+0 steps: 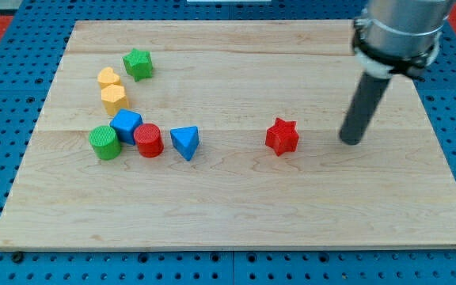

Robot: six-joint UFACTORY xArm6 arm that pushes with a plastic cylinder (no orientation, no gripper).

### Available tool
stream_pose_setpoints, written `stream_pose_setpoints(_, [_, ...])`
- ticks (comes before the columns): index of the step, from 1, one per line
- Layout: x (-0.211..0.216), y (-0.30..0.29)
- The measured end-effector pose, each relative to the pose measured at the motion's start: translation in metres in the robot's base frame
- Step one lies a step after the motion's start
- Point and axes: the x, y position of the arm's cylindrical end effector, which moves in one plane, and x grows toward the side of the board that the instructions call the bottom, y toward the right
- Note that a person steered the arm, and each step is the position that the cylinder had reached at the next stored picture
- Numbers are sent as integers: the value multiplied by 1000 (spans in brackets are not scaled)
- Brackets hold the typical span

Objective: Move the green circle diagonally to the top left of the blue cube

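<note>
Nearest me on the bench (236,222), the green circle (104,142) touches the blue cube (126,125) at its lower left, while my tip (352,141) rests well apart beside the red star (282,136); no claw shows, only a rod.

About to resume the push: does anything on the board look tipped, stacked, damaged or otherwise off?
Nothing stands out. All blocks sit flat on the wooden board. The green circle touches the blue cube at its lower left, with the red cylinder close by. My tip is far off, right of the red star.
</note>
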Motion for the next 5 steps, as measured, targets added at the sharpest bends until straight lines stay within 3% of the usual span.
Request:
stream_pose_setpoints(1, [19, -57])
stream_pose_setpoints(2, [-21, -121])
stream_pose_setpoints(3, [32, -95])
stream_pose_setpoints(4, [119, -138])
stream_pose_setpoints(5, [119, -253])
